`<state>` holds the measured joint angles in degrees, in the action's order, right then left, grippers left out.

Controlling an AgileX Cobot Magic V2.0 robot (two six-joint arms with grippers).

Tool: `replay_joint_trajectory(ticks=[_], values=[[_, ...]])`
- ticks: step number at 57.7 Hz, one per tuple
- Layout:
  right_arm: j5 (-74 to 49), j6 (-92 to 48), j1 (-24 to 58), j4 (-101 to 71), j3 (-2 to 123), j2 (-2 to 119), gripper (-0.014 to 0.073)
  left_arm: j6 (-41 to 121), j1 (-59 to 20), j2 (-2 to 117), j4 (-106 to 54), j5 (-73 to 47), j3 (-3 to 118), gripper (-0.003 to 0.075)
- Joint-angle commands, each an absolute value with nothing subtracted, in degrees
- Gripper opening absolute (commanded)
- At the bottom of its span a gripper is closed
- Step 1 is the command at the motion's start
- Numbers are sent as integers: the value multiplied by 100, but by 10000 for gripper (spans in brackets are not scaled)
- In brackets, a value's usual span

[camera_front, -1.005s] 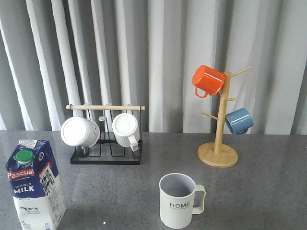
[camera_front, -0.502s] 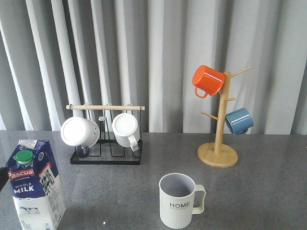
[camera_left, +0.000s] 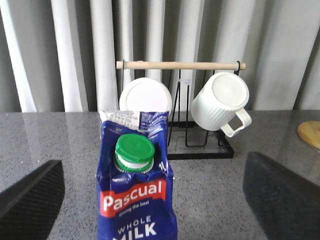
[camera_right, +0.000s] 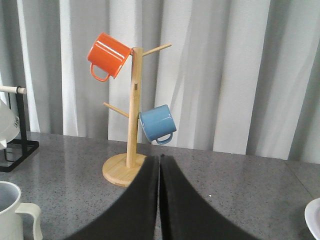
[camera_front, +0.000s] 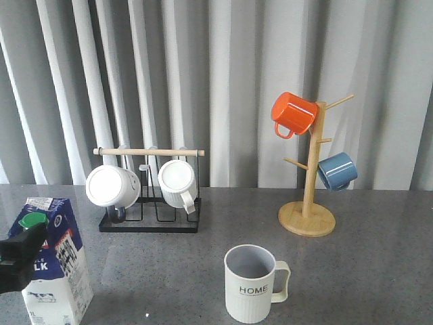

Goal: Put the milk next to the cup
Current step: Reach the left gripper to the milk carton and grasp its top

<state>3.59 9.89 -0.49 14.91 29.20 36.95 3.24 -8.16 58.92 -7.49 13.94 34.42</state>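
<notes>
The milk (camera_front: pixel 59 267), a blue-and-white carton with a green cap, stands upright at the table's front left. One black finger (camera_front: pixel 19 258) of my left gripper overlaps the carton's near side in the front view. In the left wrist view the left gripper (camera_left: pixel 154 160) is open wide, its fingers well apart on either side of the milk (camera_left: pixel 136 192) and not touching it. The cup (camera_front: pixel 252 284), a ribbed pale mug marked HOME, stands at the front centre, handle to the right. My right gripper (camera_right: pixel 159 167) is shut on nothing, with the cup (camera_right: pixel 9 210) off to its side.
A black wire rack (camera_front: pixel 150 220) with a wooden bar holds two white mugs (camera_front: pixel 112 186) behind the milk. A wooden mug tree (camera_front: pixel 308 217) at the back right carries an orange mug (camera_front: pixel 293 113) and a blue mug (camera_front: pixel 336 170). Grey curtains hang behind the table.
My left gripper has come into the front view from the left edge and now reaches the milk carton. The milk and the cup have not moved.
</notes>
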Motion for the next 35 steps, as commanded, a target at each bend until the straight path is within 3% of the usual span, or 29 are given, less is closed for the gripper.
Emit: replay_joint_trajectory(ticks=[1,17,35], values=[[749,946,-77,1505,3084,3686,-7,316,-863,6014,-607,2313,3650,715],[749,946,-77,1505,3084,3686,-7,316,-863,6827,-524,3464,3650,713],[750,946,-77,1505,3084,3686,-6,331,-801,7408,-848,3905,3650,713]])
